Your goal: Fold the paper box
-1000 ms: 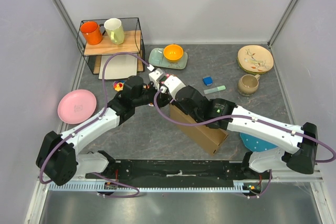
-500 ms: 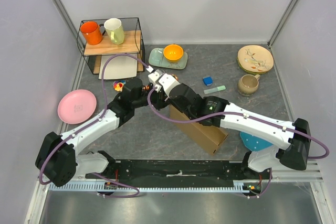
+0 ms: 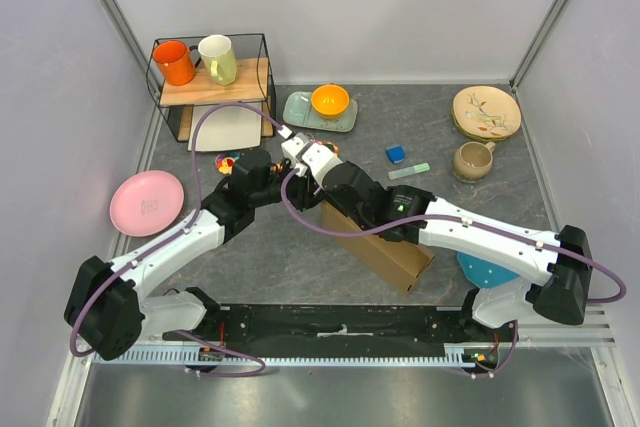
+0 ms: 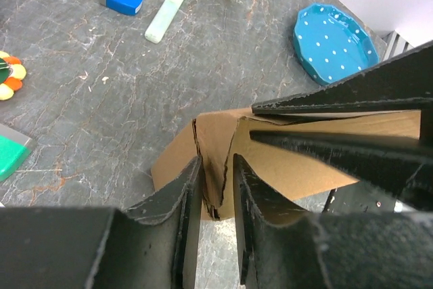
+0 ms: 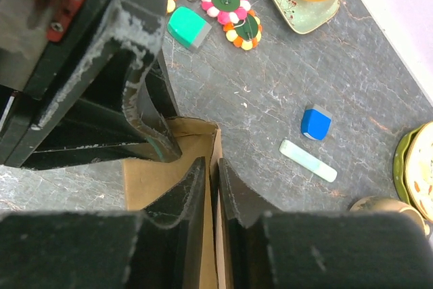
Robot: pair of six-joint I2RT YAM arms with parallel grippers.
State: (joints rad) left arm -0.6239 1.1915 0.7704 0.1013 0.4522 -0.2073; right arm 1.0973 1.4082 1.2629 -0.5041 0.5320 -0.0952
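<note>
The paper box (image 3: pixel 392 259) lies at the middle of the table (image 3: pixel 270 259). It looks like light, stiff cardboard, best held by its edges. The right gripper (image 5: pixel 212 164) pinches 1 wall. The left gripper (image 4: pixel 216 164) straddles a flap, narrow and apparently loose.

Paper box (image 3: pixel 390 255) at centre; left arm (image 3: pixel 180 242), right arm (image 3: pixel 480 237) meet over its far-left corner.

The right arm (image 3: pixel 480 237) covered most of the brown corrugated cardboard box (image 3: pixel 390 262) and half of the blue dotted plate (image 3: pixel 478 269).
</note>
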